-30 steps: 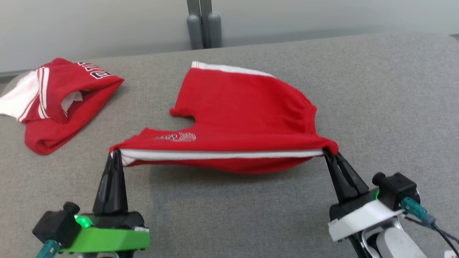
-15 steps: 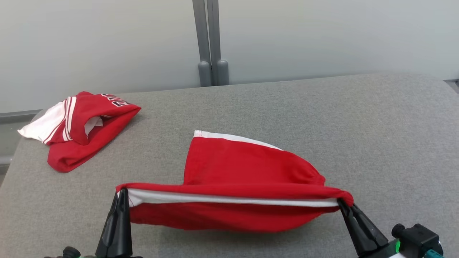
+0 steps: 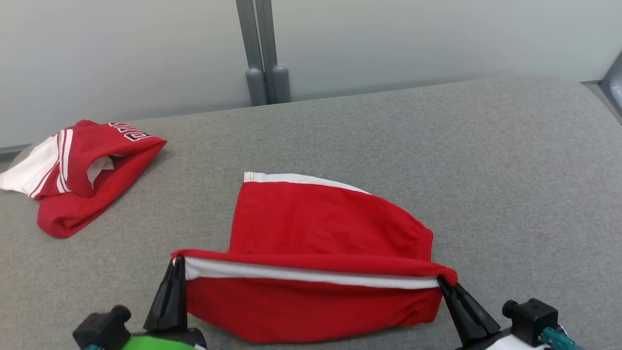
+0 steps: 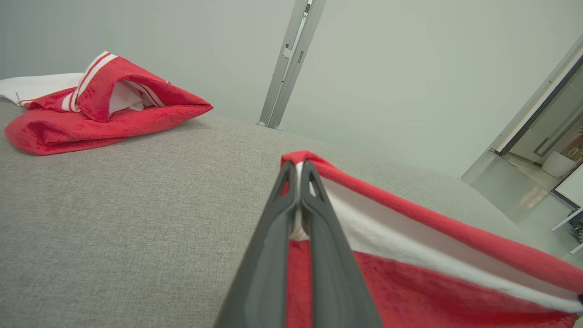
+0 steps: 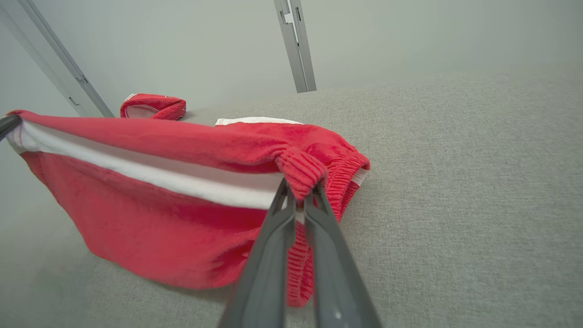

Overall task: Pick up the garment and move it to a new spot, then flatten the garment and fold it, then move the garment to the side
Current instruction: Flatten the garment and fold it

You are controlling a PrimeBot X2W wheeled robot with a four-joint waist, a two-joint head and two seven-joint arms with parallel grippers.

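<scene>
The garment (image 3: 320, 233) is a pair of red shorts with white trim, half lying on the grey table and half lifted toward me. My left gripper (image 3: 179, 262) is shut on the hem corner at the left, with the red and white cloth (image 4: 410, 237) pinched between its tips (image 4: 298, 171). My right gripper (image 3: 443, 282) is shut on the elastic waistband corner (image 5: 300, 171) at the right. The raised edge runs taut between the two grippers, and the front layer hangs below it, folding over the part on the table.
A second red and white garment (image 3: 82, 167) lies crumpled at the table's far left, also in the left wrist view (image 4: 100, 105). A grey post (image 3: 260, 53) stands behind the grey table (image 3: 486, 160). Bare table surface stretches right and behind the shorts.
Both grippers have drawn the held edge toward me, over the rest of the shorts; the logo side now hangs out of sight. The head camera has tilted up and then shifted a little.
</scene>
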